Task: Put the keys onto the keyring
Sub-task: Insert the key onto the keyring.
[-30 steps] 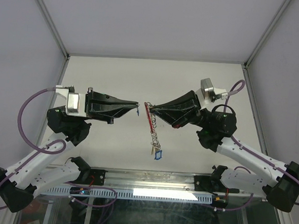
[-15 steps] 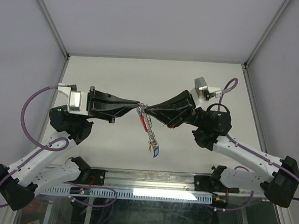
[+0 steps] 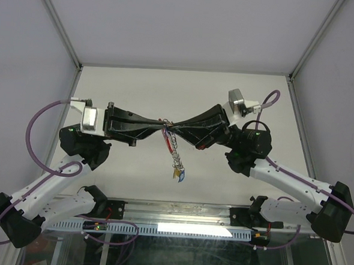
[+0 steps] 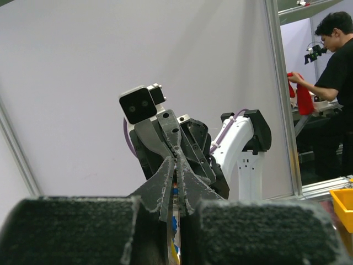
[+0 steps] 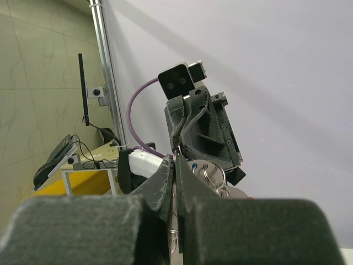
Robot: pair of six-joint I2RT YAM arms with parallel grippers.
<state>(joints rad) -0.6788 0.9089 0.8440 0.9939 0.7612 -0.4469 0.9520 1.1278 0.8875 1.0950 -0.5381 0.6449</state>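
Note:
My left gripper (image 3: 163, 127) is shut on a tiny blue-capped key, seen only as a blue speck between the pads in the left wrist view (image 4: 174, 191). My right gripper (image 3: 171, 128) is shut on the keyring (image 3: 174, 153), held above the table. Its red arc, chain links and blue-framed tag (image 3: 180, 175) hang below the tips. The two grippers meet tip to tip at mid-table. In the right wrist view the silvery rings (image 5: 212, 175) hang just beyond my closed right fingers (image 5: 165, 182). The other keys cannot be made out.
The white table (image 3: 227, 93) is boxed in by grey walls and aluminium posts (image 3: 57, 23). Both arms' bases sit at the near edge. Outside the cell, a person (image 4: 336, 83) and a yellow bin (image 4: 343, 205) show in the left wrist view.
Both grippers have moved toward each other, closing the gap until their tips meet. The keyring travelled left with the right gripper, and its hanging tag shifted left.

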